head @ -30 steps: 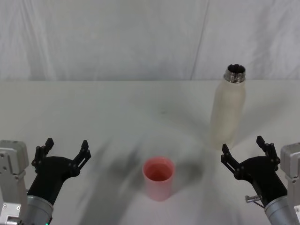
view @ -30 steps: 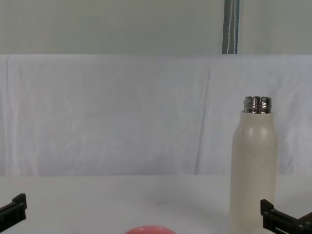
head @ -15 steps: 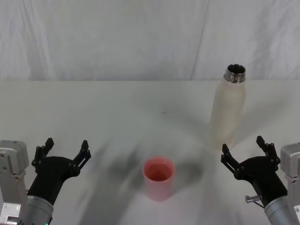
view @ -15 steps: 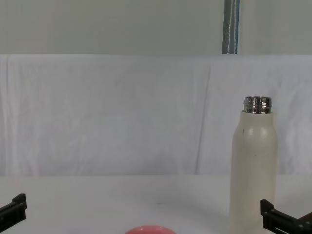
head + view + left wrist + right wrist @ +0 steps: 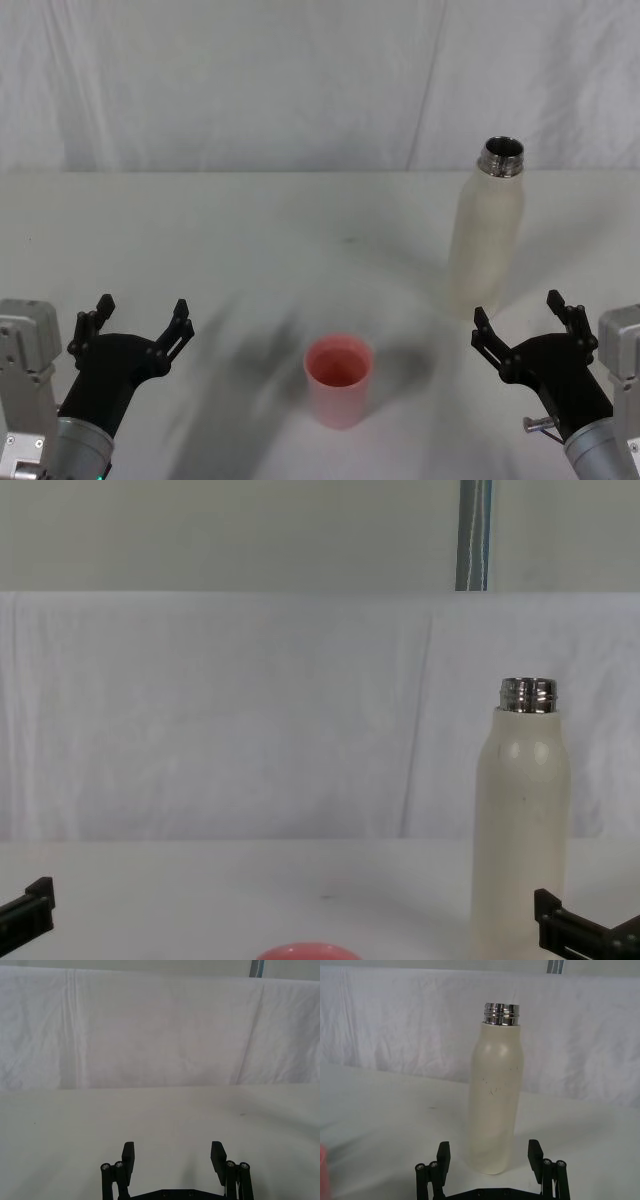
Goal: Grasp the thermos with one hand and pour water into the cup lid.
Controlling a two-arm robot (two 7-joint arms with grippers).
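Tall cream-white matte thermos (image 5: 487, 232) w/ steel neck stands upright, uncapped for pouring; pink cup lid (image 5: 338, 378) sits near its base, mouth up. Right gripper (image 5: 527, 325), fingers spread & empty, lines up w/ thermos; left gripper (image 5: 137, 323) likewise released, well apart.

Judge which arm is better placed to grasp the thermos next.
Right. The right tool sits open just in front of the upright thermos, which is framed between its fingers; the left tool is open across the table.
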